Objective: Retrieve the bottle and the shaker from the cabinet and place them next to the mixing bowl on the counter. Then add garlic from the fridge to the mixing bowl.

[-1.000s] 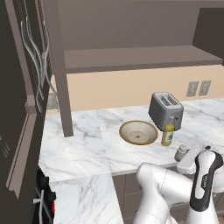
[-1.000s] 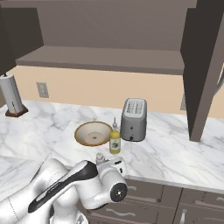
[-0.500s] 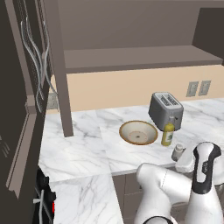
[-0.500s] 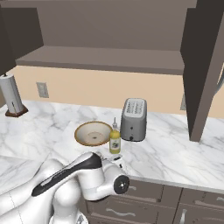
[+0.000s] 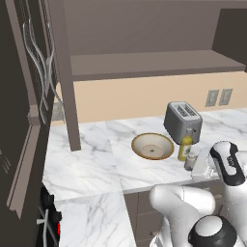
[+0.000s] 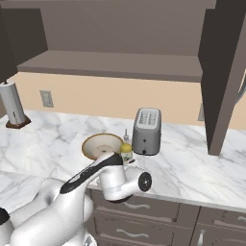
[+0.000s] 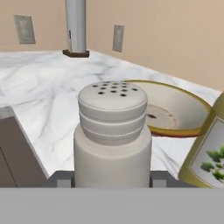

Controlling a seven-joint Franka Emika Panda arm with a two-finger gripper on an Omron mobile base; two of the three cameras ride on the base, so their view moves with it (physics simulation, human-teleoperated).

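The shaker [image 7: 113,131] is clamped between the fingers of the gripper [image 7: 112,180] on the counter [image 7: 39,92]. Just beyond it the mixing bowl [image 7: 186,114] is seen holding nothing, with the bottle [image 7: 205,151] close at the hand's right.

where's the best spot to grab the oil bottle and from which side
Grip the bottle around its straight labelled body, not the thin pouring neck. Probably come from above: the toaster stands close behind it, the mixing bowl on one side and the shaker in front.

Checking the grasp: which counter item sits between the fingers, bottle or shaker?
The shaker, pale grey with a perforated cap; the yellow bottle stands free beside it.
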